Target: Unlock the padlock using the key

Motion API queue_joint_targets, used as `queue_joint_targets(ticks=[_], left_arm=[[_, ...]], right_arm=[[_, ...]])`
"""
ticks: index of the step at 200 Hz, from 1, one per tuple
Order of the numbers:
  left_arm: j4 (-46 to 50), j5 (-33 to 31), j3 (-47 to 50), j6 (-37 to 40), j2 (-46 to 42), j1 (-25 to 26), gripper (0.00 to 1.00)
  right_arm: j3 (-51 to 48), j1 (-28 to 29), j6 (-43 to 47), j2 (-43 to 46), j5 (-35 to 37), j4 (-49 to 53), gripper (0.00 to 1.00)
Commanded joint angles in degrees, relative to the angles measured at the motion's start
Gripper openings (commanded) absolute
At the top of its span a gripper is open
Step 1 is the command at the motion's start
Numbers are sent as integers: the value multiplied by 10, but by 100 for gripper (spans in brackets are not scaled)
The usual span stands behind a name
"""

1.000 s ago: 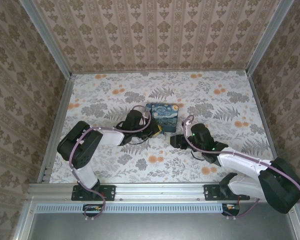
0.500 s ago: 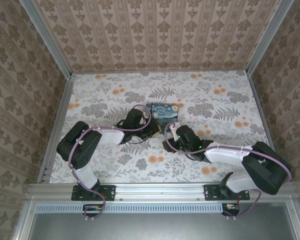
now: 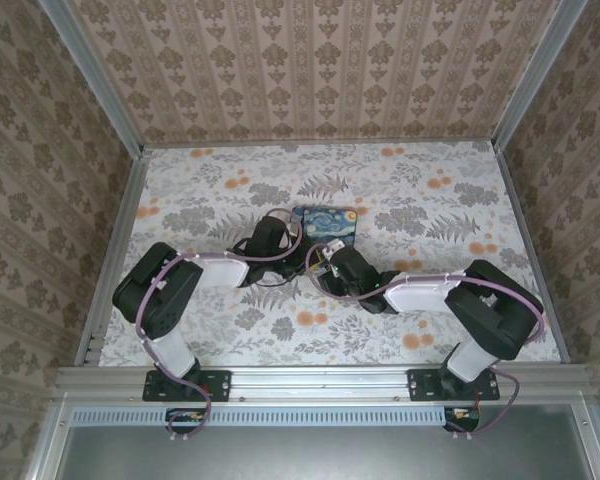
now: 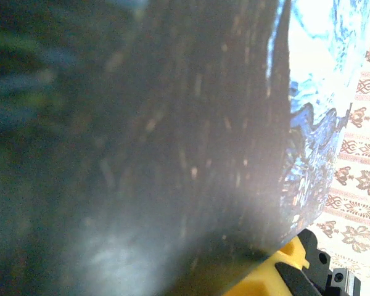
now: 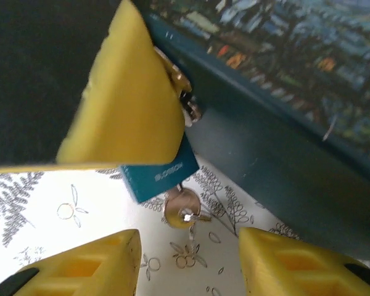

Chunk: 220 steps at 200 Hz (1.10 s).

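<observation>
The small teal padlock (image 5: 161,174) hangs from the latch on the side of the dark-blue painted box (image 5: 277,123), just above the table. A round-headed metal key (image 5: 181,208) sticks out of its lower end. My left gripper (image 3: 310,257) is shut on the padlock, and one of its yellow fingers (image 5: 128,105) covers the padlock's top. My right gripper (image 5: 188,262) is open, with the key just ahead of the gap between its fingers and touching neither. In the top view my right gripper (image 3: 326,270) sits right at the box's (image 3: 324,223) near corner.
In the left wrist view the box wall (image 4: 314,123) is pressed close and blurred, with a yellow fingertip (image 4: 277,274) at the bottom. Floral tablecloth (image 3: 430,200) spreads out around the box. Patterned walls and metal rails (image 3: 118,230) enclose the table.
My right arm has swung left across the table up to the padlock, and its jaws have narrowed a little. The left arm and the box have stayed put.
</observation>
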<state>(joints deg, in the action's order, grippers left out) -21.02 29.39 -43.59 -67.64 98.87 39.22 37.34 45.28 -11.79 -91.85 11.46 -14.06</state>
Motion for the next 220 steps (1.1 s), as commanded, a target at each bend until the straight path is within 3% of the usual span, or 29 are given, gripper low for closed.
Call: queue_joint_targets(ticks=[1,30,69,79,112,124,139,148,179,220], left_arm=[[27,18,-7,-6,-12,-3,0],[26,19,-4,-5,-11,-1,0],[13,19,6,-10,-7,1,0],[12,20,8,-10,-6,1,0],[5,20,14,-10,-2,-2,0],[1,20,15,-10,-1,-2,0],[2,19,16,-9,-1,-4,0],[2,19,16,-7,-3,-5,0],[6,16,16,1,-4,-6,0],[22,16,17,19,-17,-6,23]], right_arm=[[27,3,7,-18,40,-11,43],[49,3,3,-34,43,-14,35],[67,-8,-8,-36,-4,-16,6],[57,-17,-12,-28,-46,-33,0],[12,-89,-81,-9,-282,-138,0],[13,-103,-99,-12,-337,-149,0],[15,-104,-108,-10,-359,-137,33],[10,-106,-115,-6,-361,-133,41],[-25,-123,-147,8,-344,-158,51],[-52,-154,-227,-12,-339,-245,57]])
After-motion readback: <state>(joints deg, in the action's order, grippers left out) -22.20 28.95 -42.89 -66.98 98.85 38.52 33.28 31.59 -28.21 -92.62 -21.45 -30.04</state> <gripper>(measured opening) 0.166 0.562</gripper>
